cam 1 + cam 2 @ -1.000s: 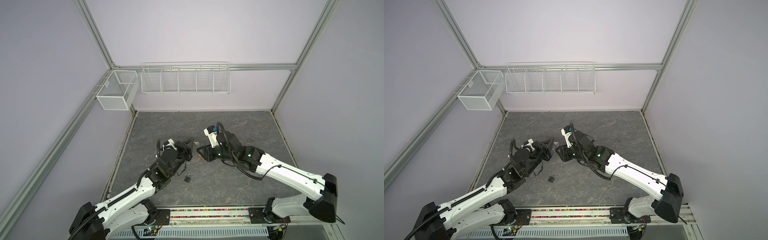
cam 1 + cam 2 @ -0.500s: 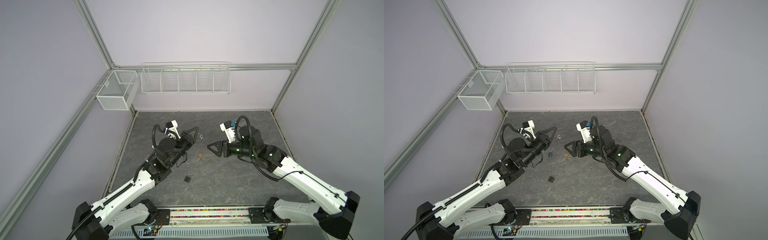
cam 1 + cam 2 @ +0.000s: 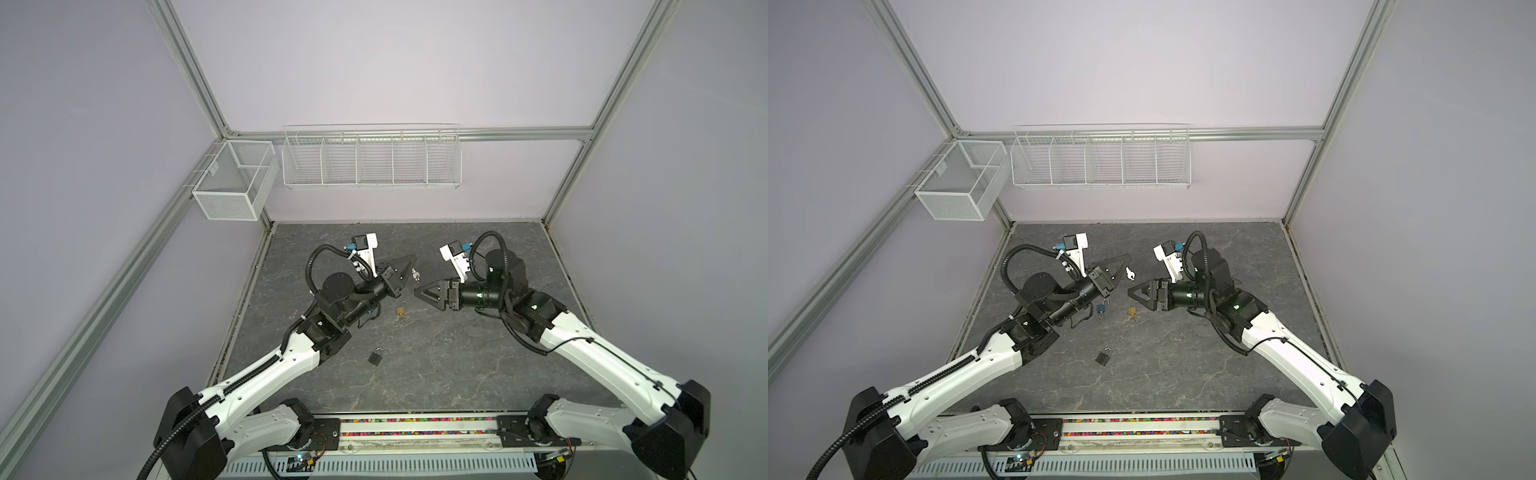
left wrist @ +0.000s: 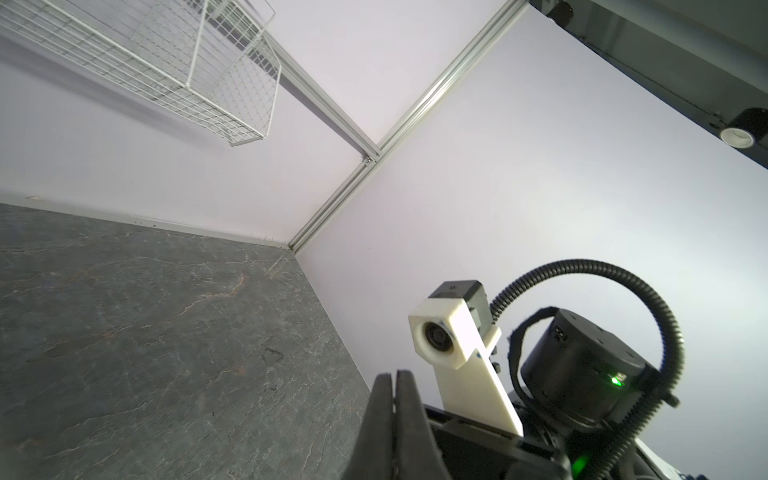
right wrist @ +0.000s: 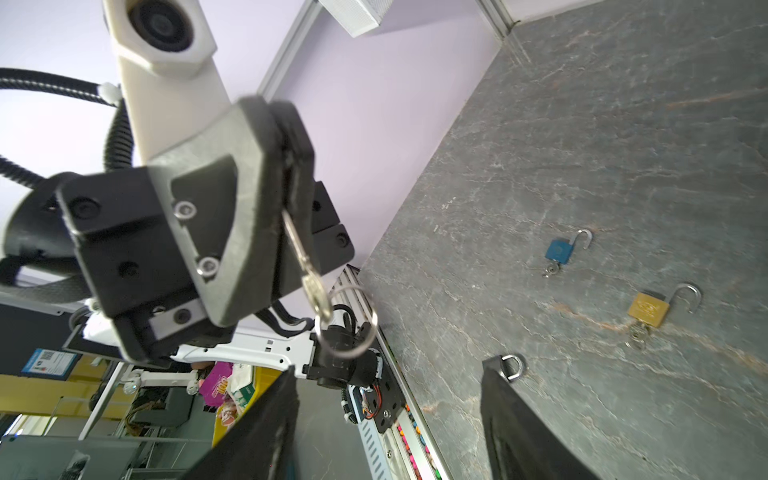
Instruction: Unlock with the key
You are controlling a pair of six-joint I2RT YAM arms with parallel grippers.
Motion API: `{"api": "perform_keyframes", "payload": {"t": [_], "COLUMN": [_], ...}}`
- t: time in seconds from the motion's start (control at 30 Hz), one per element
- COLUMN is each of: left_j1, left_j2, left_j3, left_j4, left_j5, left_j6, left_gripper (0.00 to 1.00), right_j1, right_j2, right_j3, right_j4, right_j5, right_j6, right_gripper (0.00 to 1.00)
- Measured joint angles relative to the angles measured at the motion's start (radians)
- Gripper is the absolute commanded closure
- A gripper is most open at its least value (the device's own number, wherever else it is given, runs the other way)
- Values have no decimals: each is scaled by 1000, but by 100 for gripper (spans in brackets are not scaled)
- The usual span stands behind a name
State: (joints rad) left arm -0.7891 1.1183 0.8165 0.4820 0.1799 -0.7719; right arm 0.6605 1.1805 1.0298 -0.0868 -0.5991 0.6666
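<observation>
Above the middle of the grey tabletop (image 3: 457, 365), the left gripper (image 3: 409, 261) hangs clear of the surface w/ its jaws pressed together on a small silver key (image 3: 414, 274). In the right wrist view the key looks pinched by its blade end btwn the two fingers. The bow hangs out below them, and a thin key ring (image 5: 347, 324) dangles from it. The left wrist view shows the fingers edge-on, tight against each other.

The right gripper (image 5: 388, 368) faces it from the opp. side at approx. the same height, near but not touching. Its jaws stand wide apart w/ nothing btwn them.

Three padlocks lie flat on the table:
- Brass padlock (image 3: 401, 310): under the gap btwn the two grippers. Shackle is swung open and a key is stuck in its base.
- Blue padlock (image 3: 1101, 308): just beside the brass one, on the left arm's side. Shackle is also open, w/ a key in the base.
- Dark padlock (image 3: 376, 356): nearer the front edge, well apart from the other two, beside the left forearm. Shackle looks shut in both top views. In the right wrist view only the shackle shows past a right finger.

A wire rack on the rear wall and a mesh basket (image 3: 235, 183) on the left wall hang well away from both arms.
</observation>
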Motion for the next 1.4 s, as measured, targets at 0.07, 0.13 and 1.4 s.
{"api": "perform_keyframes", "payload": {"t": [0.07,0.13,1.4], "left_j1": [0,0,0], "left_j2": [0,0,-10], "left_j3": [0,0,-24], "left_j4": [16,27,142], "left_j5": [20,34,29], "left_j6": [7,11,6], "left_gripper": [100,100,100], "right_j1": [-7,-11,-16], "right_j2": [3,10,28], "right_j3": [-2,-2,-32], "right_j4": [37,70,378], "right_j5": [-20,-33,-103], "right_j6": [4,7,52], "right_gripper": [31,33,74]}}
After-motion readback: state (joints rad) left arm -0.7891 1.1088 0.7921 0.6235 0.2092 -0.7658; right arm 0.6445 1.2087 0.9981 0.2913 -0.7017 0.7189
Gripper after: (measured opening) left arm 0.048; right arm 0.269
